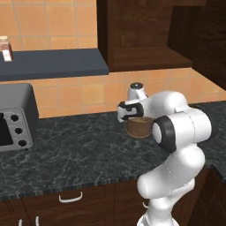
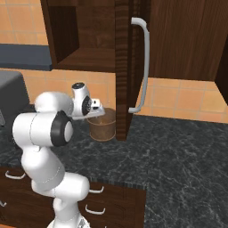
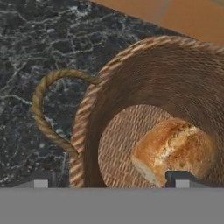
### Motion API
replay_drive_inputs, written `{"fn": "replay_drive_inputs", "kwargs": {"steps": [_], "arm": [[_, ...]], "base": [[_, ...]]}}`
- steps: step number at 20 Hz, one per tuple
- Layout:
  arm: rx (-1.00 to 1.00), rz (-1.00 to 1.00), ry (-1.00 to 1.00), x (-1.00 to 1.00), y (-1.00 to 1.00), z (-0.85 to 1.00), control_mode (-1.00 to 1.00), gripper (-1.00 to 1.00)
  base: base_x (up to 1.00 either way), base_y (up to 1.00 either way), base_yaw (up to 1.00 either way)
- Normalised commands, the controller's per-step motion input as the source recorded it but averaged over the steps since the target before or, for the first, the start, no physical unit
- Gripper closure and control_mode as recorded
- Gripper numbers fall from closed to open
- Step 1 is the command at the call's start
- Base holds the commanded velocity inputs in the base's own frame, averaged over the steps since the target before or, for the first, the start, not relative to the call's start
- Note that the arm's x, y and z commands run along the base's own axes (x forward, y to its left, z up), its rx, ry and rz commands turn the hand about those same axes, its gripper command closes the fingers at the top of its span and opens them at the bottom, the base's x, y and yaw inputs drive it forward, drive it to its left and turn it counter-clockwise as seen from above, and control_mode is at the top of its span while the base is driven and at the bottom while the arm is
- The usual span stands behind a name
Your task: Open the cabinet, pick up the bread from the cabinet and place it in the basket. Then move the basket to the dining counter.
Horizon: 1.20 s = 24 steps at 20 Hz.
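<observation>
The round woven basket (image 3: pixel 131 87) stands on the speckled granite counter, under the open cabinet (image 1: pixel 145 44). The bread (image 3: pixel 173 151), a golden crusty roll, lies on the basket's floor. My gripper (image 3: pixel 111 180) hangs just above the basket's rim, open, its fingertips (image 3: pixel 40 180) wide apart with nothing between them. The base views show the hand (image 1: pixel 131 108) directly over the basket (image 1: pixel 139 128) (image 2: pixel 103 127). The cabinet door (image 2: pixel 124 67) stands swung out with its long silver handle (image 2: pixel 143 67) facing right. The dining counter is out of view.
A grey toaster oven (image 1: pixel 15 117) sits at the counter's left. A dark shelf (image 1: pixel 53 64) above it carries a small bottle (image 1: pixel 6 49). The open door's edge stands just right of the basket. Low cupboards with short handles (image 1: pixel 70 197) run below the counter (image 1: pixel 79 150).
</observation>
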Motion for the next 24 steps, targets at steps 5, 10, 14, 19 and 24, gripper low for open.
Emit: {"fn": "replay_drive_inputs", "kwargs": {"steps": [5,10,14,19,24], "arm": [[-0.14,0.04,0.19,0.20,0.00,-0.74,-1.00,1.00],[-0.05,0.03,0.05,0.00,-0.02,-0.35,-1.00,1.00],[-0.02,0.07,0.00,-0.06,-0.08,-0.30,-1.00,1.00],[-0.04,0.11,-0.09,-0.38,-0.02,0.40,-1.00,1.00],[-0.17,0.10,-0.14,-0.55,0.02,0.98,-1.00,1.00]], "base": [[0.00,0.00,0.00],[0.00,0.00,0.00],[0.00,0.00,0.00],[0.00,0.00,0.00],[0.00,0.00,0.00]]}}
